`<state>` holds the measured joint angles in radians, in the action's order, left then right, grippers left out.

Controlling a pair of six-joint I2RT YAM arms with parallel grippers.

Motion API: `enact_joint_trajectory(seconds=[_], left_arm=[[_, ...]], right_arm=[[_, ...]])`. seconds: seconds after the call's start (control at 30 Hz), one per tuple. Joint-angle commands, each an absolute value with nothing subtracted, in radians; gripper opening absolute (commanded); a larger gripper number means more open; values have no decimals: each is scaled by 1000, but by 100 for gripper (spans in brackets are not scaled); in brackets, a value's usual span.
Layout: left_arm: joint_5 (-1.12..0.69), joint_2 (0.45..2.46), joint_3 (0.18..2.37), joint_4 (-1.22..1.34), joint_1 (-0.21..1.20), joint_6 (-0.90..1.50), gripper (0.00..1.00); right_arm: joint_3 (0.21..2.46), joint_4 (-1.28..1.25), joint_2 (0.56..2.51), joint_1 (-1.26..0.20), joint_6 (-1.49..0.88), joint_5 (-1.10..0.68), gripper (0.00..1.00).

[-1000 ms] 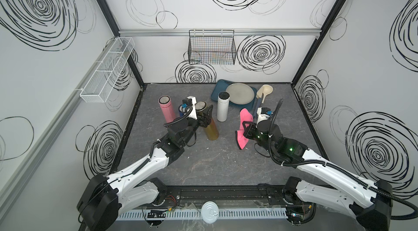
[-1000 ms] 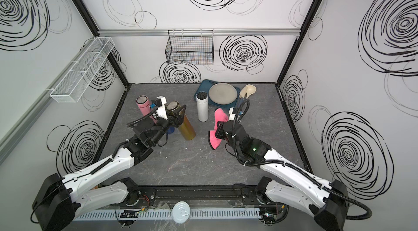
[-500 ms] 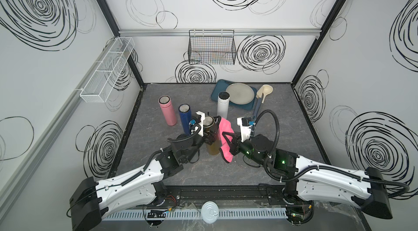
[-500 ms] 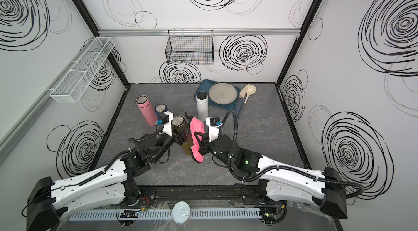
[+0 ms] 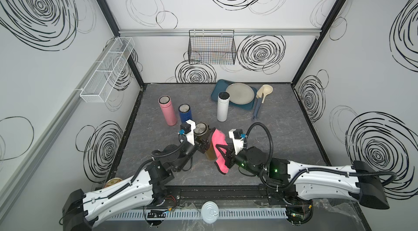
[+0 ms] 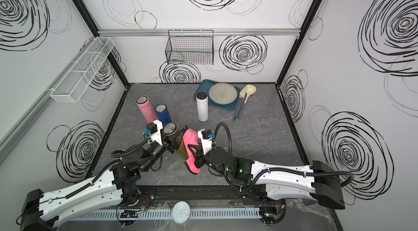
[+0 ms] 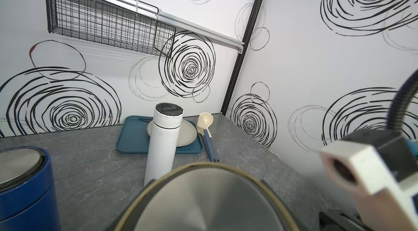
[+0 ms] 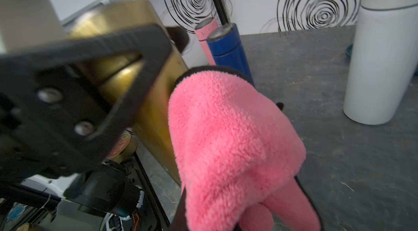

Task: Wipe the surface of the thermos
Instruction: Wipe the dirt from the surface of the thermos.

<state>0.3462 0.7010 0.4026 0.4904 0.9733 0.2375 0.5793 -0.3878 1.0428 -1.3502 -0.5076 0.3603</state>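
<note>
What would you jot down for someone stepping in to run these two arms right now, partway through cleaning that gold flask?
Left gripper: shut on the gold metal thermos, holding it tilted.
Right gripper: shut on the fluffy pink cloth, which lies against the thermos's side.
Done: thermos gripped, cloth in contact with it. How much has been wiped cannot be told.
Left: probably rub the cloth over the rest of the body, then set both down.
</note>
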Motion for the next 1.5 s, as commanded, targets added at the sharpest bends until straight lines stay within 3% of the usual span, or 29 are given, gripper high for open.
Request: enact_joint_trajectory(seconds=[0.0, 0.27, 0.6, 0.93, 1.2, 1.47], left_arm=[[299, 681, 410, 633, 977, 239, 0], [279, 697, 416, 677, 989, 244, 0], [317, 732, 422, 709, 1029, 250, 0], [357, 744, 427, 693, 1054, 273, 0], [363, 756, 433, 701, 1058, 288, 0], [368, 774, 446, 693, 1063, 286, 0]], right_arm=[[588, -475, 1081, -1366, -472, 382, 0], [451, -642, 1218, -1393, -503, 413, 0], [526, -624, 1065, -1413, -386, 327, 0], [366, -712, 1250, -1418, -489, 454, 0], [459, -688, 1074, -1454, -341, 406, 0], [375, -755, 1191, -1453, -423, 472, 0]])
